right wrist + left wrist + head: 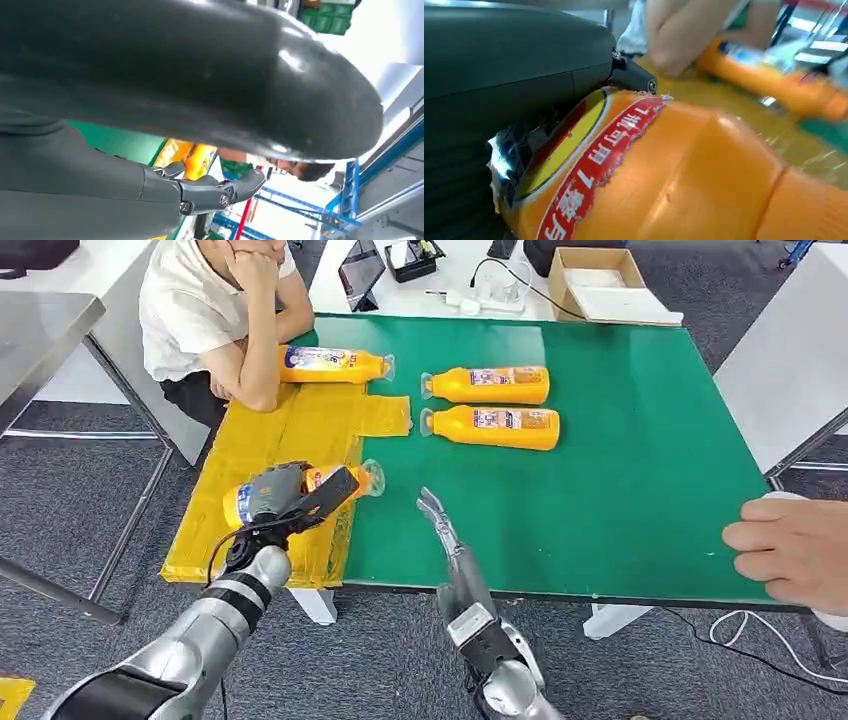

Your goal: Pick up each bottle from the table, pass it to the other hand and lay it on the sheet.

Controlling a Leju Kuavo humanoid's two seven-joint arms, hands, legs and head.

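1. Because the held orange bottle (300, 490) is a smooth, rigid plastic container with a glossy label, it is judged fairly stiff but slippery, and moderately heavy if full; whether it is full cannot be told.
2. The best hold is judged to be around the broad labelled body, not at the narrow clear-capped neck, which points toward 3 o'clock.
3. The bottle is grasped around its body by the left hand (290, 502), lying on its side over the yellow sheet (290, 440) at the table's (640, 490) 8 o'clock corner; whether it rests on the sheet cannot be told.
4. The right hand (445, 530) is kept released, fingers extended toward 12 o'clock over the green table near the bottle's cap, nothing being held.
5. Another bottle (335, 364) is seen on the sheet at 11 o'clock, and two bottles (490, 405) wait at centre.
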